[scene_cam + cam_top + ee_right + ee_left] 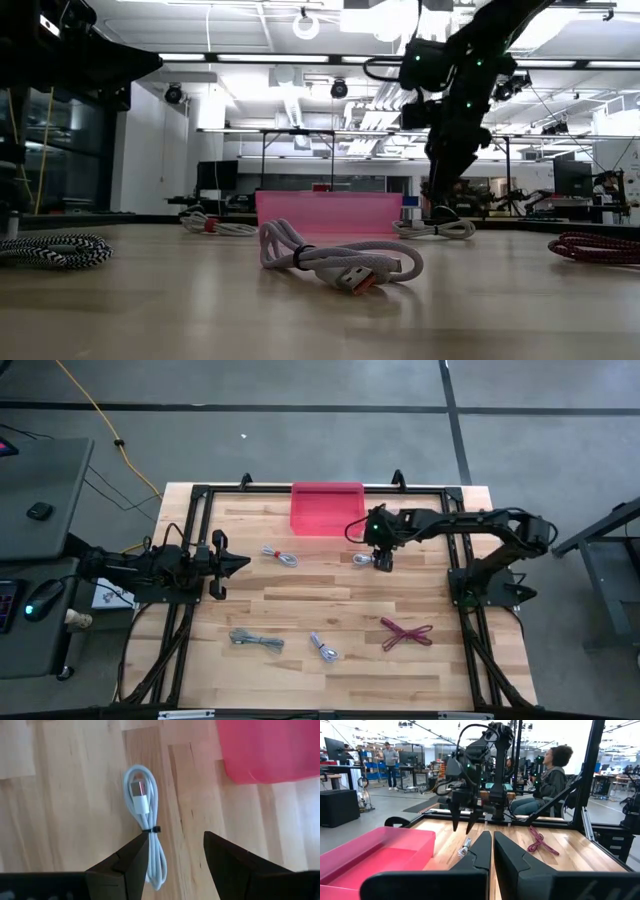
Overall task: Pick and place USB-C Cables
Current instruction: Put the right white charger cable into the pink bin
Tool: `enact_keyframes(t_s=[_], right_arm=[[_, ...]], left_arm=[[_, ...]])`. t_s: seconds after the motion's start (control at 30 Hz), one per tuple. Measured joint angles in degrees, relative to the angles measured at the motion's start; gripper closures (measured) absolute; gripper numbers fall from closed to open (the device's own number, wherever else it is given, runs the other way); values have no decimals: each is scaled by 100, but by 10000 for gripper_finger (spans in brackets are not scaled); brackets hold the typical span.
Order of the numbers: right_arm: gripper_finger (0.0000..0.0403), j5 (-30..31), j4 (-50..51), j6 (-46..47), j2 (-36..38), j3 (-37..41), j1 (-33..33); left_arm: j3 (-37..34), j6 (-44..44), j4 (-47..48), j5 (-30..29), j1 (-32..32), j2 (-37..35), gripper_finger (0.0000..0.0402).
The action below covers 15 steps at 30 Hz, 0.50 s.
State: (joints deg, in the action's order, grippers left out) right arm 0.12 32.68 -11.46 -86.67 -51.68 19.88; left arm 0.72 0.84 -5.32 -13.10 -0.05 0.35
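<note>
Five coiled cables lie flat on the wooden table. A white one (145, 820) lies below my right gripper (176, 837), near the pink bin (327, 507). That gripper is open and hangs over the coil, fingers pointing down, with the coil under one finger and off to the side of the gap. It stays a little above the cable (435, 228). Another white coil (280, 556) lies in front of my left gripper (240, 563), which is shut and hovers level at the table's left. A grey coil (257, 641), a white coil (325, 647) and the dark red one (405, 631) lie near the front.
The pink bin sits at the table's far edge, just beyond my right gripper. A black frame (200, 495) runs around the table. A yellow cord (100, 420) lies on the floor off the table's left. People (552, 775) show in the room beyond.
</note>
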Motion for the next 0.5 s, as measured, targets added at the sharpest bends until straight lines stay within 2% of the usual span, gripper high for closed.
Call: enact_keyframes(t_s=[0.5], right_arm=[[221, -407, -149, 2, -729, 0, -2]], left_arm=[[1, -1, 16, 0, 1, 0, 401]])
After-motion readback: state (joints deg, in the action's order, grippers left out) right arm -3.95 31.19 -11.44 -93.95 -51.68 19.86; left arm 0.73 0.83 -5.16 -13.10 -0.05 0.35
